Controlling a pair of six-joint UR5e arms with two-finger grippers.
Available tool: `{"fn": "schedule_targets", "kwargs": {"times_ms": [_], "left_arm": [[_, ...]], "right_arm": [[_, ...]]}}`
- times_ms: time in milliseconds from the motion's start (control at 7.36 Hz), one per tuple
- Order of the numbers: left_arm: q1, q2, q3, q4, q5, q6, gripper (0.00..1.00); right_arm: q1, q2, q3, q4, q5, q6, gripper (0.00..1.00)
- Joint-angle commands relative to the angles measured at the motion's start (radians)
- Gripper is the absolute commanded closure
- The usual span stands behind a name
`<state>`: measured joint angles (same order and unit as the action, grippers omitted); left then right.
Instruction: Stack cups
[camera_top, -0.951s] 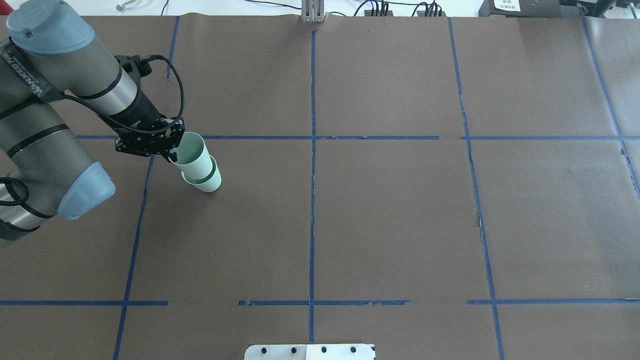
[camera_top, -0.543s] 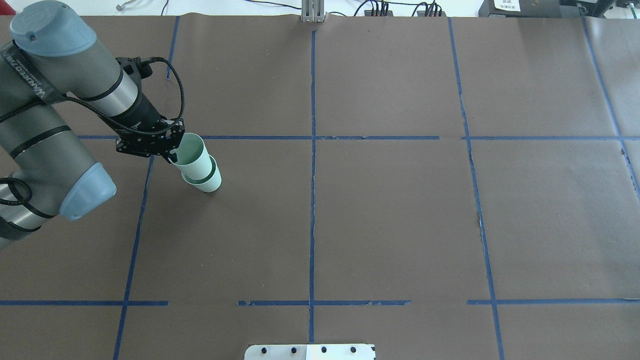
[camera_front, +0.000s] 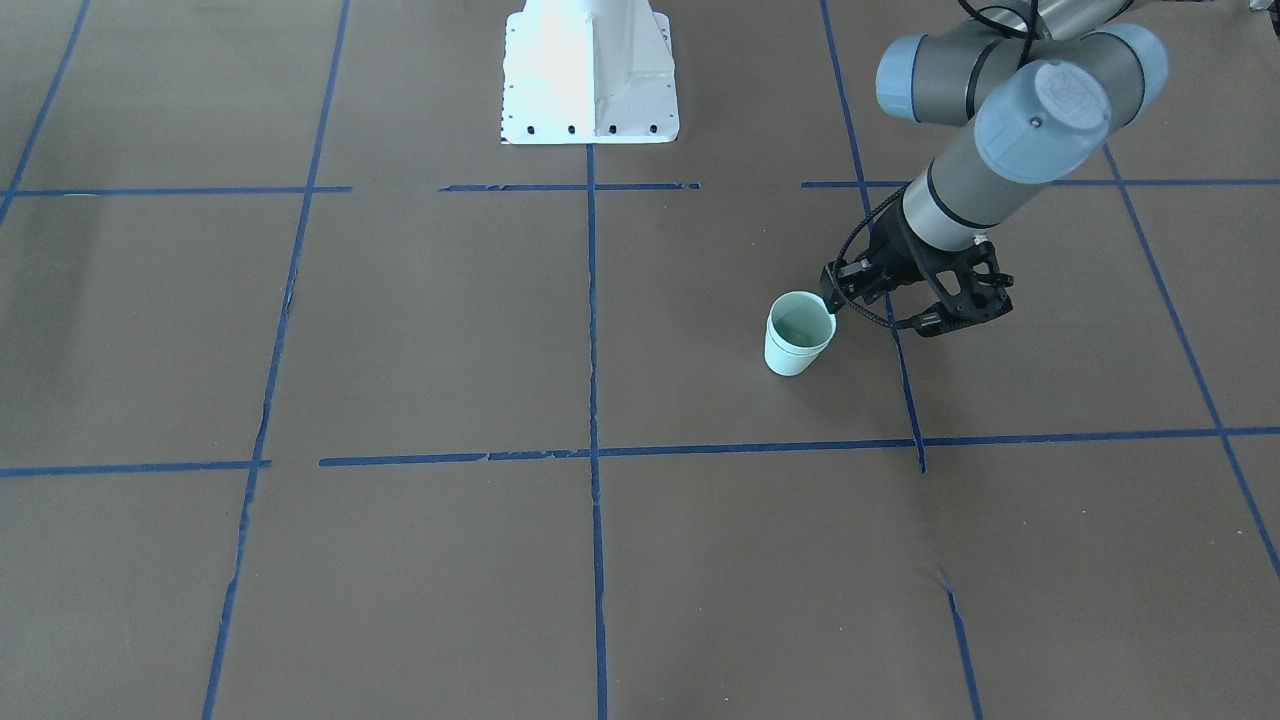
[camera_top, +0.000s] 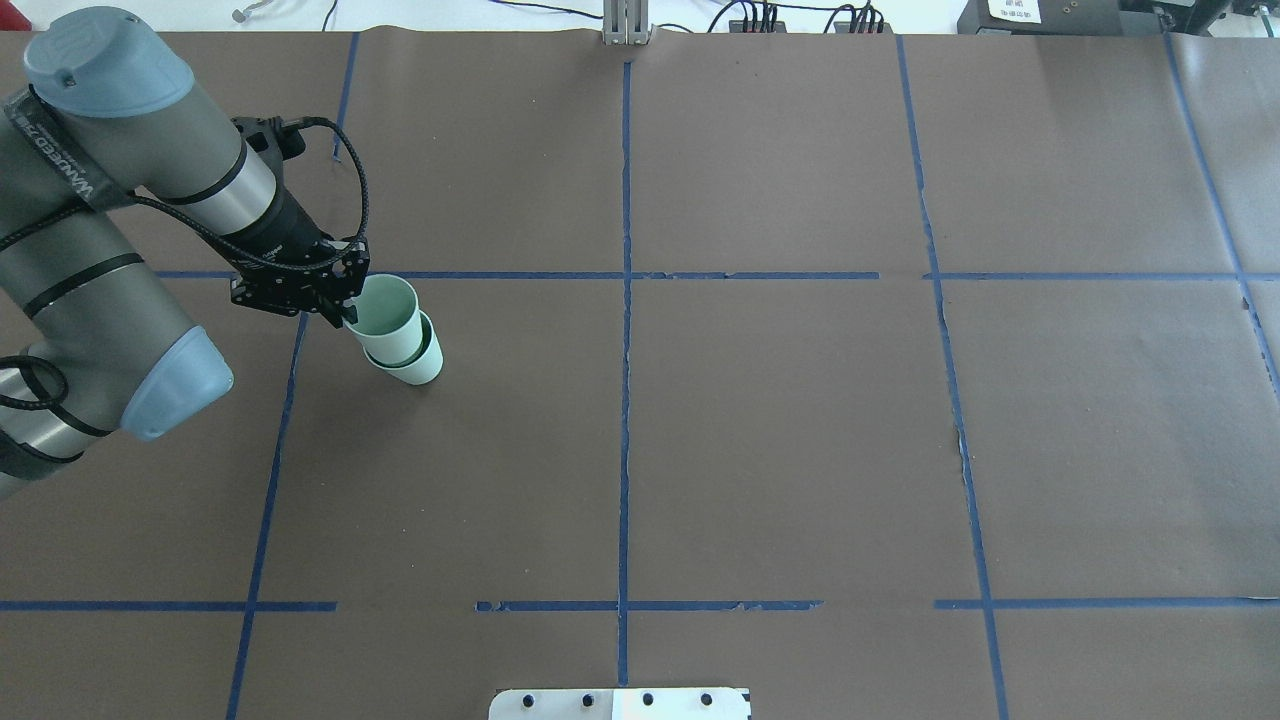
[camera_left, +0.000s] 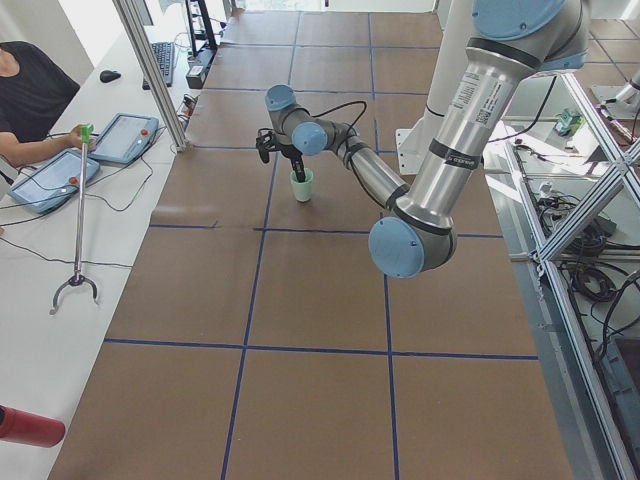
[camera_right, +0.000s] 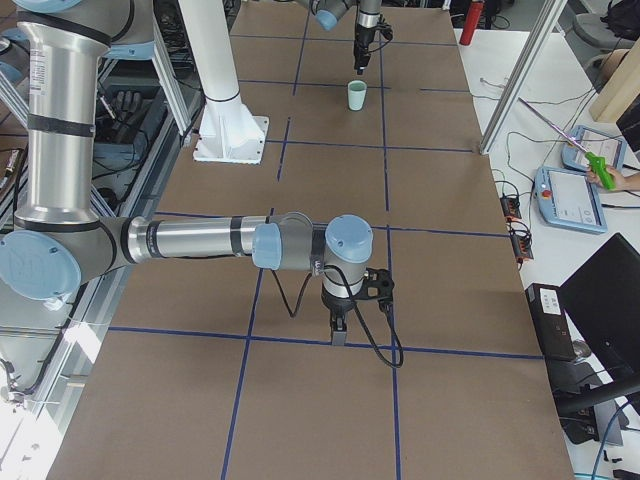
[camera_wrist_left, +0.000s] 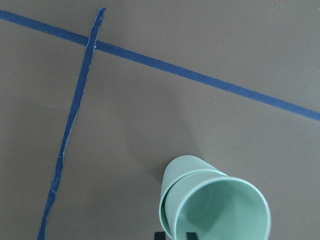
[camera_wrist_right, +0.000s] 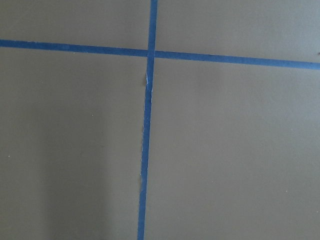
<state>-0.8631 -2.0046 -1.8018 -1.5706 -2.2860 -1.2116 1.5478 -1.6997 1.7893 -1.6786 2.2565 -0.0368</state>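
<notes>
Two pale mint-green cups stand left of the table's middle. The upper cup (camera_top: 384, 316) sits nested in the lower cup (camera_top: 418, 366) and leans a little. My left gripper (camera_top: 346, 310) is opening at the upper cup's near rim, one finger inside and one outside. The left wrist view shows the upper cup (camera_wrist_left: 220, 210) inside the lower cup (camera_wrist_left: 184, 167), with my fingertips (camera_wrist_left: 160, 235) at the bottom edge. The front view shows the cups (camera_front: 797, 340) beside the left gripper (camera_front: 833, 300). My right gripper (camera_right: 338, 330) shows only in the exterior right view, low over the table; I cannot tell its state.
Brown paper with blue tape lines (camera_top: 625, 300) covers the table. The white robot base (camera_front: 588, 70) stands at the table's robot side. An operator (camera_left: 30, 100) with a grabber stick and tablets sits at a side desk.
The left gripper and the upper cup have moved slightly down, so the upper cup sits deeper in the lower cup. The lower cup has not moved.
</notes>
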Motion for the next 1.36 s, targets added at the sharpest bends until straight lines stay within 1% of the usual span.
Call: {"fn": "schedule_targets", "kwargs": {"times_ms": [0, 136, 272, 543, 679, 815, 951, 1086, 1222], "left_arm": [[-0.057, 0.003, -0.029, 0.0, 0.009, 0.01, 0.0], [-0.138, 0.016, -0.057, 0.015, 0.008, 0.097, 0.0], [-0.237, 0.055, -0.086, 0.023, 0.008, 0.23, 0.0], [-0.353, 0.186, -0.108, 0.049, 0.006, 0.534, 0.0], [-0.452, 0.266, -0.106, 0.047, 0.006, 0.72, 0.0], [-0.492, 0.358, -0.097, 0.047, 0.005, 0.921, 0.0], [-0.592, 0.425, -0.065, 0.046, -0.001, 1.104, 0.0], [-0.696, 0.452, 0.044, 0.037, -0.007, 1.288, 0.0], [-0.759, 0.455, 0.13, 0.035, -0.009, 1.417, 0.0]], "right_arm": [[0.0, 0.0, -0.001, -0.001, 0.0, 0.0, 0.0], [0.0, 0.0, -0.001, 0.0, 0.0, 0.0, 0.0], [0.0, 0.0, 0.001, -0.001, 0.0, 0.0, 0.0], [0.0, 0.0, 0.001, -0.001, 0.0, 0.0, 0.0], [0.0, 0.0, 0.001, 0.0, 0.0, 0.0, 0.0], [0.0, 0.0, -0.001, 0.0, 0.0, 0.0, 0.0], [0.0, 0.0, 0.001, 0.0, 0.0, 0.0, 0.0], [0.0, 0.0, -0.001, -0.001, 0.0, 0.0, 0.0], [0.0, 0.0, -0.001, -0.001, 0.0, 0.0, 0.0]]}}
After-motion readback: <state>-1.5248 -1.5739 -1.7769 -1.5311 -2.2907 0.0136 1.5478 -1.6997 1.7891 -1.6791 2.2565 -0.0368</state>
